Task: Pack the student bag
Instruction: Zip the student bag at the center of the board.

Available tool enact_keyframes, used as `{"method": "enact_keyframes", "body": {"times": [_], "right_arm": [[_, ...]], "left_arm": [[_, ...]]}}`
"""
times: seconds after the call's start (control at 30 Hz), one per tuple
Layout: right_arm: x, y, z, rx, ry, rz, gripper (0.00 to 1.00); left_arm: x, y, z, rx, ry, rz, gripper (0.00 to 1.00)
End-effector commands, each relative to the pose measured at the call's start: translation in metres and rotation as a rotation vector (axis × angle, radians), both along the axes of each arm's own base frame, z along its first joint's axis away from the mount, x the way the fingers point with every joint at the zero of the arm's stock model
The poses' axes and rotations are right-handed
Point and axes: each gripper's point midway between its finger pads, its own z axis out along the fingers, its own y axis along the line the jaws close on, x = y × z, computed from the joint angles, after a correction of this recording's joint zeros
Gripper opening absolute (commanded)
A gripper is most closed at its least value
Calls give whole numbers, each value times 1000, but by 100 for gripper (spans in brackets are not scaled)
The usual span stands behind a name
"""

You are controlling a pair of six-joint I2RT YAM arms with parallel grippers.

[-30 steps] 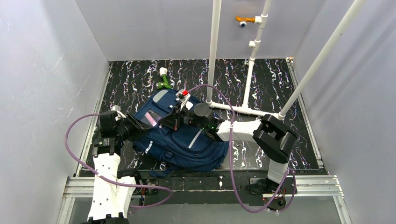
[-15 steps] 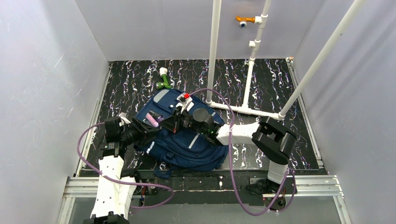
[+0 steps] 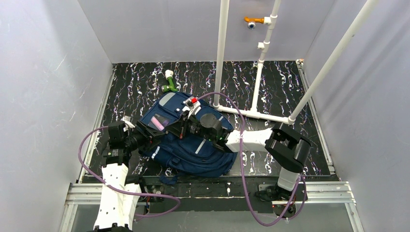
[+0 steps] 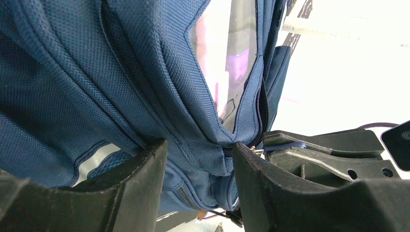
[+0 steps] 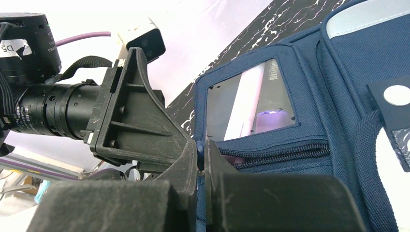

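1. While working the front-pocket zipper (image 5: 280,151), keeps the student bag (image 3: 193,145) flat and face-up on the black marbled tabletop (image 3: 270,92), left of centre and near the arm bases, within reach from both sides.
2. Presses the right gripper (image 5: 201,145) fingers tight together on what looks like the zipper pull (image 4: 252,148) at the pocket's corner, likely to draw the slider along the teeth.
3. Spreads the left gripper (image 4: 198,150) around a fold of the bag's fabric just beside that pull. Touches cloth on both inner faces, but cannot tell whether clamped or merely straddled. Probably serves to anchor the cloth against the zipper's tug.
4. Shows a pink tube (image 5: 244,101) behind the clear window (image 5: 220,108), so counts at least one item as packed.
5. Leaves a green-and-white object (image 3: 168,83) on the tabletop beyond the bag and apart from it, possibly yet to go in.
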Motion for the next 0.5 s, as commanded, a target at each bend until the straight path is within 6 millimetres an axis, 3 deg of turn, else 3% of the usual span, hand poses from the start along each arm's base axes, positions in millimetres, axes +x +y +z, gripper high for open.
{"method": "enact_keyframes", "body": {"times": [0.0, 0.23, 0.47], "right_arm": [[1, -7, 59, 139, -78, -20, 1], [8, -13, 53, 113, -89, -66, 1], [19, -10, 37, 77, -81, -79, 1]], "left_arm": [[15, 18, -12, 80, -5, 74, 51], [11, 17, 9, 114, -76, 33, 50], [5, 42, 38, 259, -46, 111, 55]]}}
